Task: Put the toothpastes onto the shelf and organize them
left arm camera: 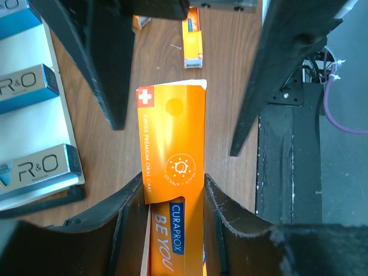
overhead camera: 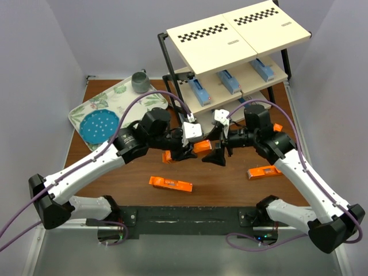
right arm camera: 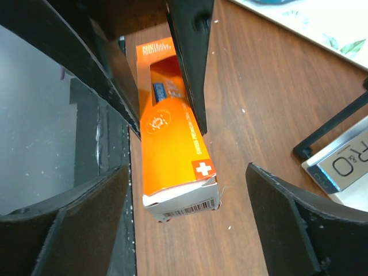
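Observation:
My left gripper point(overhead camera: 188, 146) is shut on an orange toothpaste carton point(overhead camera: 202, 146) and holds it above the table's middle. In the left wrist view the fingers point(left arm camera: 129, 207) clamp this carton point(left arm camera: 172, 149) on both long sides. My right gripper point(overhead camera: 217, 150) faces it, open. In the right wrist view the carton's free end point(right arm camera: 172, 172) lies between my spread right fingers point(right arm camera: 299, 224) without touching them. More orange cartons lie on the table at front left point(overhead camera: 170, 183) and right. The shelf point(overhead camera: 241, 34) stands at the back right, with blue cartons point(overhead camera: 229, 82) on its middle tier.
A leaf-patterned tray point(overhead camera: 123, 95) at the back left holds a blue plate point(overhead camera: 99, 125) and a grey cup point(overhead camera: 140, 81). Silver R&O cartons point(left arm camera: 34, 167) sit on a low shelf board. Another orange carton point(overhead camera: 278, 127) lies beside the right arm.

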